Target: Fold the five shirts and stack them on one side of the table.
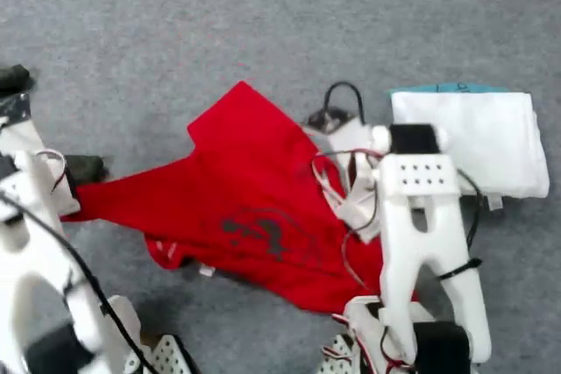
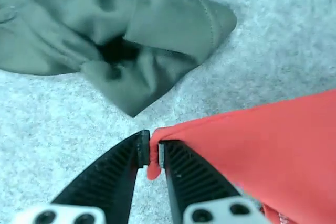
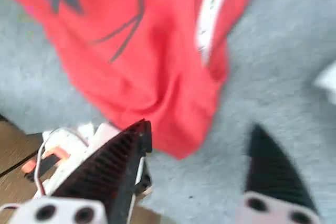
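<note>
My left gripper (image 2: 151, 153) is pinched on a corner of the red shirt (image 1: 254, 208), which lies unfolded mid-table. A crumpled green shirt (image 2: 131, 40) lies nearby. My right gripper (image 3: 199, 129) gapes empty. Rightward, a white shirt (image 1: 478, 142) lies folded; most work remains, I judge.

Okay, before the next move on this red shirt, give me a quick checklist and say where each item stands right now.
1. Left pincer shut on a corner of the red shirt: ok.
2. Right pincer holding the red shirt: not ok, it is open and grips nothing.
3. Red shirt lying flat: not ok, it is creased and bunched.
4. Dark green shirt out of the left pincer: ok, it lies crumpled beyond it.
5. Folded white shirt lying at one side of the table: ok.
6. Right arm's wires free of the fabric: cannot tell.
</note>
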